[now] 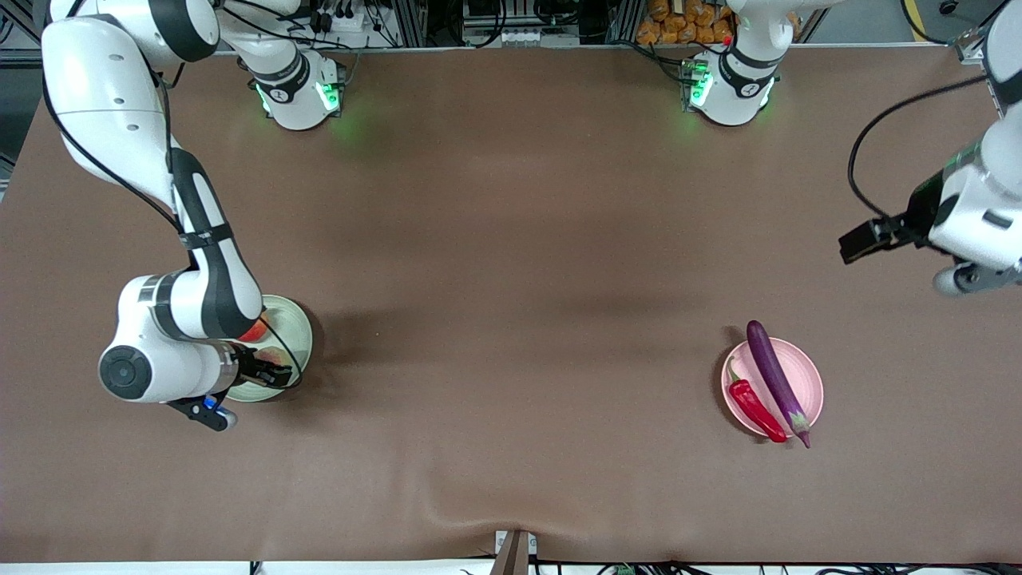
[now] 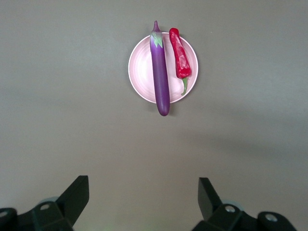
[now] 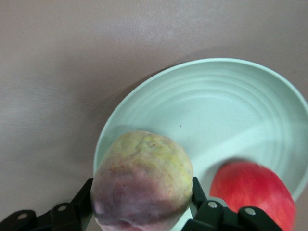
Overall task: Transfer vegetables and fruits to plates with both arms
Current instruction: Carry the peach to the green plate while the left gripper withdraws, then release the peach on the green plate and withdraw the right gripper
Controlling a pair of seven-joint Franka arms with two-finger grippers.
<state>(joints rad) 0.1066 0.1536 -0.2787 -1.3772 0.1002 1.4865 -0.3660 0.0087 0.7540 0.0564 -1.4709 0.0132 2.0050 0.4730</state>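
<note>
The pale green plate (image 1: 297,331) lies toward the right arm's end of the table. My right gripper (image 1: 270,372) is low over its rim, shut on the pink-and-green peach-like fruit (image 3: 142,180), also visible in the front view (image 1: 271,356). The red pomegranate-like fruit (image 3: 252,190) lies in the green plate (image 3: 216,110) beside the peach. The pale pink plate (image 1: 805,375) holds the purple eggplant (image 1: 773,375) and the red chili pepper (image 1: 754,407) side by side; the eggplant overhangs the rim at both ends. My left gripper (image 1: 866,239) is open and empty, high over bare table; its wrist view shows the pink plate (image 2: 142,67), eggplant (image 2: 160,72) and chili (image 2: 180,60).
The brown table cloth (image 1: 511,319) spreads between the two plates. The arms' green-lit bases (image 1: 299,96) stand along the table's edge farthest from the front camera. A small bracket (image 1: 515,551) sits at the nearest edge.
</note>
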